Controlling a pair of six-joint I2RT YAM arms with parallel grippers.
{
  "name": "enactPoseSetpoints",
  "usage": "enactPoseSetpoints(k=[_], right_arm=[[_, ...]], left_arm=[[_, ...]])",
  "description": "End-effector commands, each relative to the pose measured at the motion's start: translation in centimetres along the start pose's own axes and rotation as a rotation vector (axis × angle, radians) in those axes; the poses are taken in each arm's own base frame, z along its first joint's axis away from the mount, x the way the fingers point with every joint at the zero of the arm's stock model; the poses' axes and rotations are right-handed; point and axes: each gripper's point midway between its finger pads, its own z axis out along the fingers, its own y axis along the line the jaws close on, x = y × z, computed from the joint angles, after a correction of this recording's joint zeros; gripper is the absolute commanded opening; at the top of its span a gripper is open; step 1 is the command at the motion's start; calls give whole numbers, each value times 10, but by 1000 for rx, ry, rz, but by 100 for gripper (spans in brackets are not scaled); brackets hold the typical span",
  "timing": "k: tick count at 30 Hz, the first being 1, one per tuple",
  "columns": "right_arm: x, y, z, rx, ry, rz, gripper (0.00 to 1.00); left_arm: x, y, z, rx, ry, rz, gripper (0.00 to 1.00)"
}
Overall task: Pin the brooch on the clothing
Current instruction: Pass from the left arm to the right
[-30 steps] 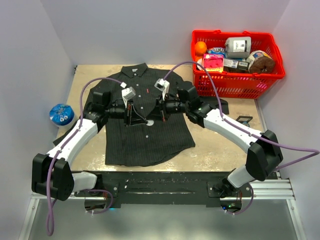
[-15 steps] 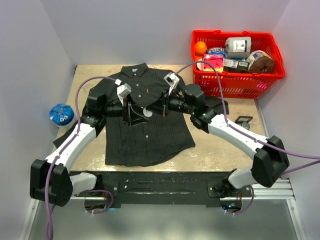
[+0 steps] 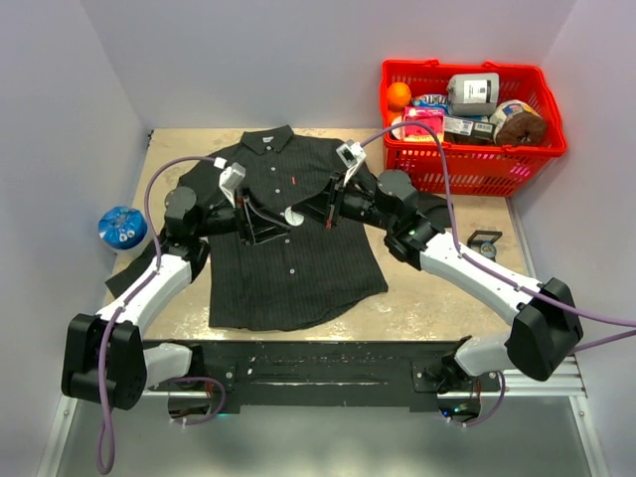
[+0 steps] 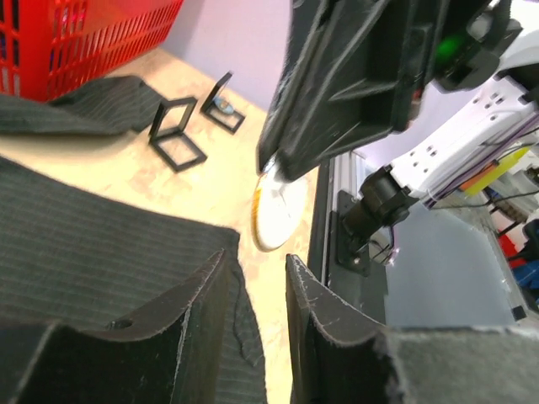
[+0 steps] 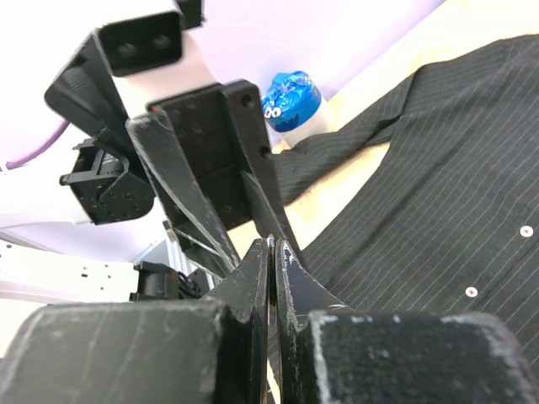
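At the centre of the top view, one dark pinstriped shirt (image 3: 298, 278) lies flat and front-up on the tan table (image 3: 437, 298). Its collar points toward the top of the frame, and one tiny red tag (image 3: 294, 180) shows on its chest. Two arms reach in from the lower corners and meet tip to tip above the shirt's chest, just below that tag.

The left gripper (image 3: 279, 220) comes in from the left. In its wrist view its two fingers stand partly apart, and the gap between them has nothing in it. The right gripper (image 3: 303, 212) comes in from the right with its two fingers pressed together. They are closed on one brooch (image 4: 278, 210), a small white disc with an orange edge. In the left wrist view the disc hangs from those fingertips at mid-frame, straight ahead of the left gripper's open jaws. In the top view it is a pale spot between the two grippers, above the shirt front; whether it touches the cloth cannot be told.

At the upper right of the top view stands one red basket (image 3: 467, 171), holding one orange (image 3: 398, 94), one pale canister (image 3: 472, 92) and several packets. One blue round object (image 3: 121, 227) sits at the left edge, on the table. Two small black frames (image 4: 177, 135) show at the upper left of the left wrist view. In the right wrist view two pale buttons (image 5: 526, 230) show at the right edge.
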Motion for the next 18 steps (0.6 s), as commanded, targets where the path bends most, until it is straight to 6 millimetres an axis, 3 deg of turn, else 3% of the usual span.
enactPoseSetpoints(k=[1,18], right_arm=[[-16,15,-4,-43,-55,-27,0],[-8,21,0,-90,-23,-24,0]], left_arm=[[-21,-20,-5,72,-80,31,37],[-25,-13,-6,71,-160,-38,29]])
